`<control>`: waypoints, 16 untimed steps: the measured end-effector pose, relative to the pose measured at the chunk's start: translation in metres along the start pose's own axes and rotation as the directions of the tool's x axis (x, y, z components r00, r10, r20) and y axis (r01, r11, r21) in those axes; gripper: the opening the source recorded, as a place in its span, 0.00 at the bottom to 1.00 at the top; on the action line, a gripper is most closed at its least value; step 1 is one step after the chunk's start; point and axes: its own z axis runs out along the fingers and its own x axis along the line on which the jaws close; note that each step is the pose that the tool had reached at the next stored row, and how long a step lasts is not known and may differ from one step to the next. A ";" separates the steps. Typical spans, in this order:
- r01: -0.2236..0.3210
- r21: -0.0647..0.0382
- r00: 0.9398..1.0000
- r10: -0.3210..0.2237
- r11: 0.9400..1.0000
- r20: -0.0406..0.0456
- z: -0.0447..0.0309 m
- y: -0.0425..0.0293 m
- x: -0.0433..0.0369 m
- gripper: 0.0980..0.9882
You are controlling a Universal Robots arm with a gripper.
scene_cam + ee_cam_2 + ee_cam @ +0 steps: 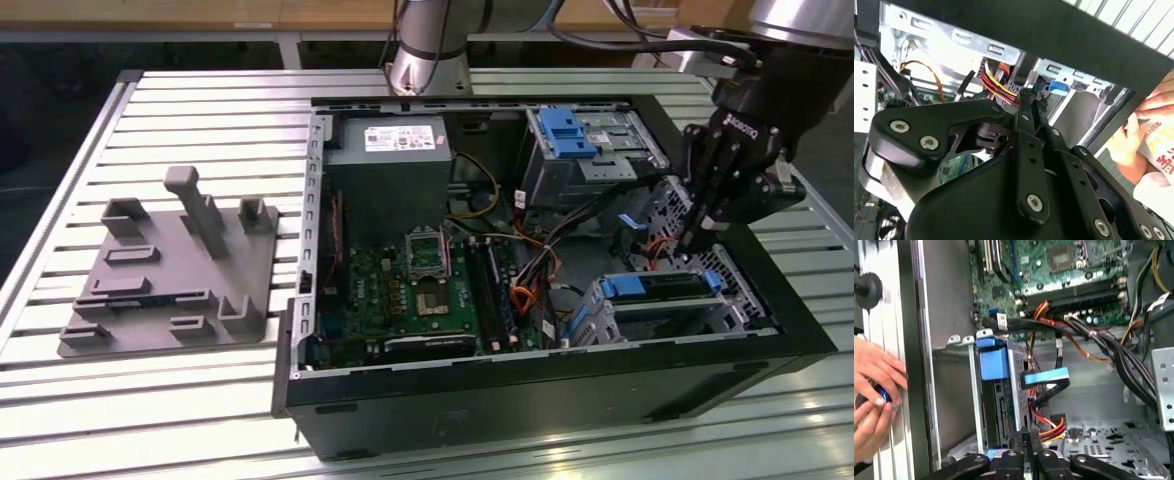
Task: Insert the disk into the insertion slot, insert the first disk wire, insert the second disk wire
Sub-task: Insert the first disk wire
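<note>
The gripper (pixel 685 243) is hanging just above the slot (pixel 674 318), its fingers pressed together and pinching the end of a red-and-yellow wire (pixel 1052 429). The disk (pixel 661 286) is sitting inside the slot, its blue frame facing up. White lettering is running along the gripper's body, and a white printed label (pixel 404 138) is showing on the power supply (pixel 387 175), well apart from the slot; I am not making out the words on either.

The exterior view is taking in a grey fixture (pixel 167 275) lying on the table (pixel 200 110), well apart from the slot. In the first wrist view, a person's hands (pixel 876 385) are holding a dark round object just outside the case wall beside the slot. In the second wrist view, a hand (pixel 1134 137) is showing in front of clothing that is white with red print.
</note>
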 end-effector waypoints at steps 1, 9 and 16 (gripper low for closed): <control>0.000 0.003 1.000 0.000 1.000 0.000 0.0002 0.0027 0.0004 0.08; 0.010 0.006 0.999 -0.010 1.000 0.031 -0.0037 0.0123 0.0055 0.08; 0.011 0.008 0.999 -0.011 1.000 0.044 -0.0044 0.0108 0.0180 0.08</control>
